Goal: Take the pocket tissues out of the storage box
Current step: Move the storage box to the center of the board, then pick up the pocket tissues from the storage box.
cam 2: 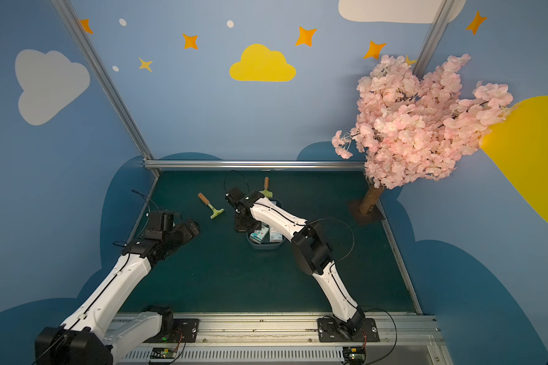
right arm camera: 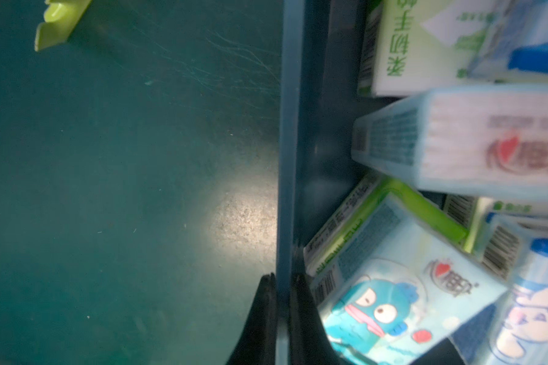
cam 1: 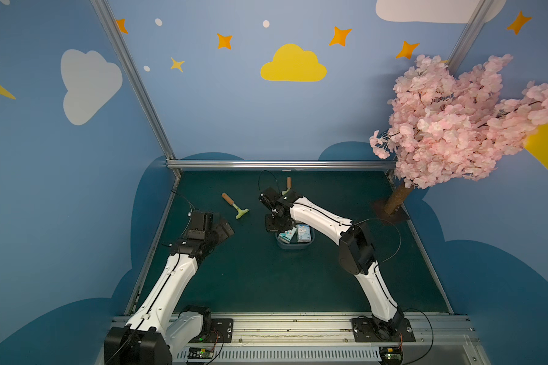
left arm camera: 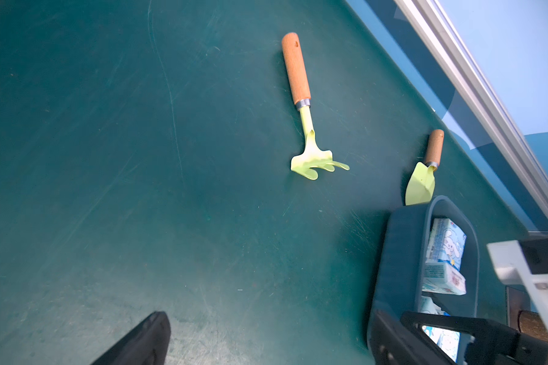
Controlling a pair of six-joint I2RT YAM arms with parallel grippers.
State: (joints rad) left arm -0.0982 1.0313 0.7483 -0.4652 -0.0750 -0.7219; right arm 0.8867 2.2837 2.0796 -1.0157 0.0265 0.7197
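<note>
**right gripper pinching box wall, tissues inside**

the shallow slate-blue plastic storage box [cam 1: 295,246] sits near the middle of the dark green table top [cam 1: 266,278]. the pocket tissues [right arm camera: 408,284], light blue cartoon packets and pale green-and-white ones, lie jumbled and tilted inside it. none are out on the table.

the right gripper [right arm camera: 282,278] is closed narrow on the box's side wall, one black finger [right arm camera: 266,316] outside and one inside.

the left gripper [cam 1: 222,226] is spread wide and holds nothing, well apart from the box.

a yellow-green toy rake with wooden handle [left arm camera: 310,158] lies flat between them. a matching trowel [left arm camera: 421,186] lies just beyond the box's far end.
</note>
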